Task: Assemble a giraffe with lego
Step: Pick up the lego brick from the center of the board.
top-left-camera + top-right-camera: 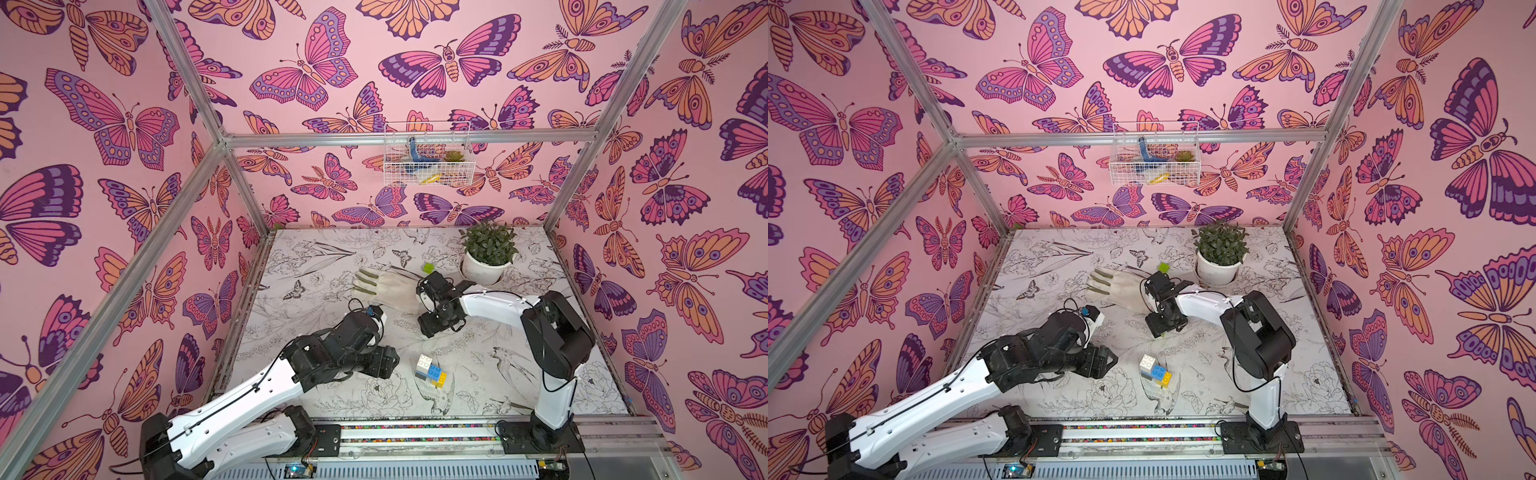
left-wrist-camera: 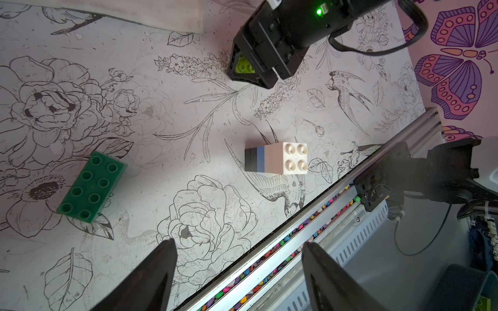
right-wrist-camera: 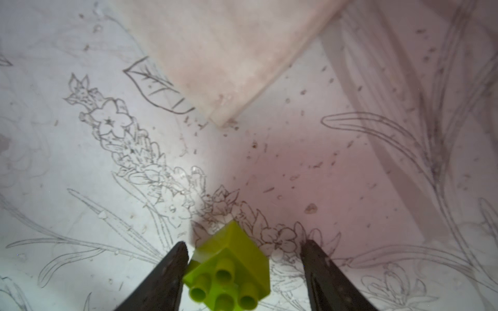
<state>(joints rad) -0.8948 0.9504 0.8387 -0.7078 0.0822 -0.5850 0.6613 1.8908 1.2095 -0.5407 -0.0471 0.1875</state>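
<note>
A lime square brick (image 3: pixel 229 269) sits on the table between the fingers of my right gripper (image 3: pixel 244 243). One finger touches it and the other stands apart, so the gripper is open. The same brick (image 2: pixel 244 66) shows inside that gripper (image 2: pixel 250 70) in the left wrist view. The part-built giraffe (image 1: pixel 432 371) (image 1: pixel 1154 368) (image 2: pixel 277 161) is a white brick on blue, with yellow and black below. A dark green long brick (image 2: pixel 93 187) lies flat. A second lime brick (image 1: pixel 427 267) sits beside the plant. My left gripper (image 2: pixel 239 242) (image 1: pixel 390 361) is open and holds nothing.
A pale work glove (image 1: pixel 390 289) lies behind the right gripper (image 1: pixel 432 328). A potted plant (image 1: pixel 488 253) stands at the back right. A wire basket (image 1: pixel 428 160) hangs on the back wall. A metal rail (image 1: pixel 415 432) runs along the table's front edge.
</note>
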